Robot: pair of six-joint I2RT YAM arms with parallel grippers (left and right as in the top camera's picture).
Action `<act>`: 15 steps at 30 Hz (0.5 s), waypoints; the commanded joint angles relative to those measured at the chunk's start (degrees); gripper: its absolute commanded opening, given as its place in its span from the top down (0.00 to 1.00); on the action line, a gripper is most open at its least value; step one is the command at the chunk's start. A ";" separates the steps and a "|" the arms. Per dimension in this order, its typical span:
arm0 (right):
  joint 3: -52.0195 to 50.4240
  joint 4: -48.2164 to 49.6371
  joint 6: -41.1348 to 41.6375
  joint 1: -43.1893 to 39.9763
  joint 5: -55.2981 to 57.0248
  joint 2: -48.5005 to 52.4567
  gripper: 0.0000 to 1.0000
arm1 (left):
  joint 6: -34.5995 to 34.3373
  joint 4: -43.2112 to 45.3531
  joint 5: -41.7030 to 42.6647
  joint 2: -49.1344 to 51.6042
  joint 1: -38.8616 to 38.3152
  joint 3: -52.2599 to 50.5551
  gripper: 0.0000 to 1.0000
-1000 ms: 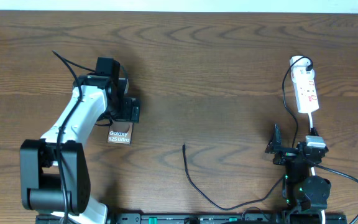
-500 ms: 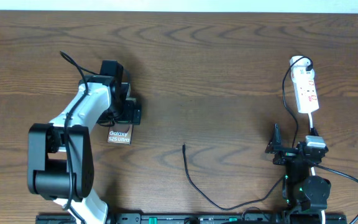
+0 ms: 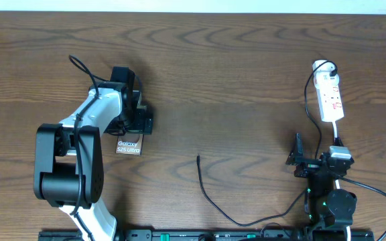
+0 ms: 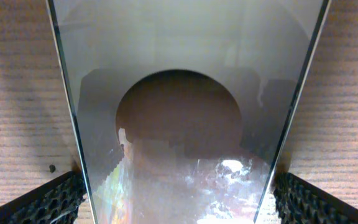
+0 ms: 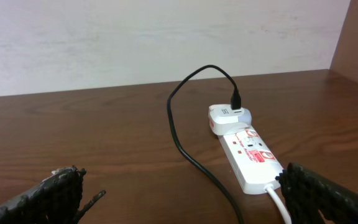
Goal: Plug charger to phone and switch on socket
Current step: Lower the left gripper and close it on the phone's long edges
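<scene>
The phone (image 3: pixel 129 145) lies flat on the table at the left, its "Galaxy S25 Ultra" text showing. My left gripper (image 3: pixel 137 122) sits over its far end, wide open. In the left wrist view the phone's glossy screen (image 4: pixel 185 124) fills the frame between the two fingers (image 4: pixel 179 208). The charger's plug tip (image 3: pixel 198 158) lies free at the table's middle. Its cable (image 3: pixel 213 201) loops along the front edge and up to the white adapter (image 3: pixel 322 65) on the socket (image 3: pixel 331 99). My right gripper (image 3: pixel 299 161) is open and empty, in front of the socket (image 5: pixel 250 155).
The white lead of the socket (image 3: pixel 337 134) runs toward my right arm's base (image 3: pixel 330 201). In the right wrist view the black cable (image 5: pixel 179 134) arcs up into the adapter (image 5: pixel 229 117). A pale wall stands behind the table's far edge.
My left arm's elbow has swung to the right and the gripper has come down. The phone, charger and right arm have not moved.
</scene>
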 commanded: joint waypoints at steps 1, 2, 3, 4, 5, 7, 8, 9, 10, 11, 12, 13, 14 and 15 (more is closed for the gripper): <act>-0.07 -0.24 0.09 0.02 0.02 -0.24 0.01 | -0.22 0.74 -0.31 0.85 0.00 -0.13 0.01; -0.07 -0.22 0.07 0.02 0.02 -0.24 0.01 | -0.22 1.03 -0.31 0.85 0.00 -0.52 0.01; -0.07 -0.22 0.09 0.02 0.02 -0.24 0.01 | -0.22 1.53 -0.31 0.85 0.00 -1.14 0.01; -0.07 -0.22 0.07 0.02 0.02 -0.24 0.01 | -0.22 1.88 -0.31 0.85 0.00 -1.66 0.01; -0.07 -0.24 0.09 0.02 0.02 -0.24 0.01 | -0.22 2.21 -0.31 0.85 0.00 -2.14 0.01; -0.07 -0.24 0.09 0.02 0.02 -0.24 0.01 | -0.22 2.60 -0.31 0.85 0.00 -3.15 0.01; -0.07 -0.22 0.09 0.02 0.02 -0.24 0.01 | -0.24 2.60 -0.31 0.85 0.00 -3.41 0.01; -0.07 -0.24 0.09 0.02 0.02 -0.24 0.01 | -0.22 2.62 -0.31 0.85 0.00 -3.54 0.01; -0.07 -0.22 0.09 0.02 0.02 -0.24 0.01 | -0.24 2.56 -0.31 0.85 0.00 -3.61 0.01; -0.07 -0.24 0.09 0.02 0.02 -0.24 0.01 | -0.22 2.40 -0.31 0.85 0.00 -3.63 0.01; -0.07 -0.24 0.09 0.02 0.02 -0.24 0.01 | -0.24 2.34 -0.31 0.85 0.00 -3.63 0.01; -0.07 -0.24 0.09 0.02 0.02 -0.24 0.01 | -0.24 2.27 -0.31 0.85 0.00 -3.63 0.01; -0.07 -0.24 0.09 0.02 0.02 -0.24 0.01 | -0.24 2.16 -0.31 0.85 0.00 -3.63 0.01; -0.07 -0.24 0.07 0.02 0.02 -0.24 0.01 | -0.24 2.08 -0.31 0.85 0.00 -3.63 0.01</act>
